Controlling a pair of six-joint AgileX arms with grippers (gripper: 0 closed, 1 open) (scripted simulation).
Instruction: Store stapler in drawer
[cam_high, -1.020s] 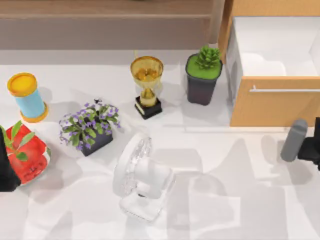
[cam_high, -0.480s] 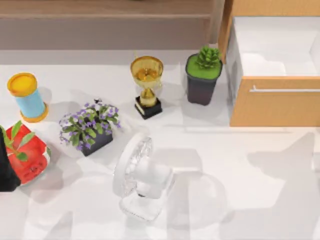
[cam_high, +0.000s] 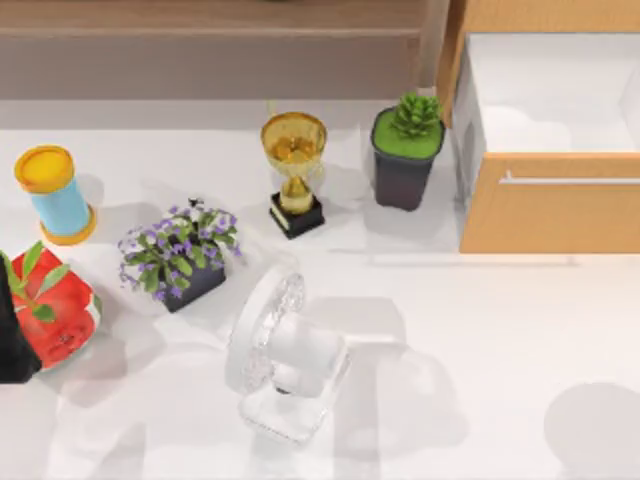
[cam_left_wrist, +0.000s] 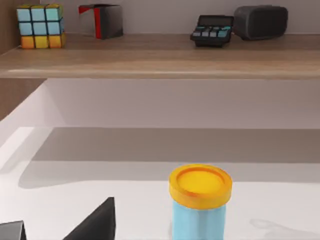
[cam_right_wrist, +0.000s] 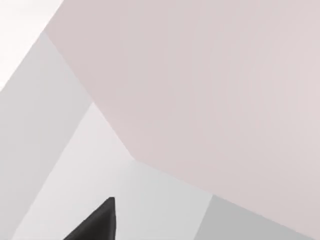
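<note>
Orange-brown wooden-fronted drawer (cam_high: 548, 200) with white walls stands open, no stapler visible inside; storing apparently pending. Left gripper (cam_left_wrist: 65, 227) parked, fingers spread; right gripper's state indeterminate

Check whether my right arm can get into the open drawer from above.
Probably yes. The drawer stands pulled out at the table's right, its white inside open upward with nothing above it. The potted succulent stands beside it on the left, apart.

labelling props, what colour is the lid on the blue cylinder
Yellow-orange; the lid on the blue cylinder shows best in the left wrist view.
</note>
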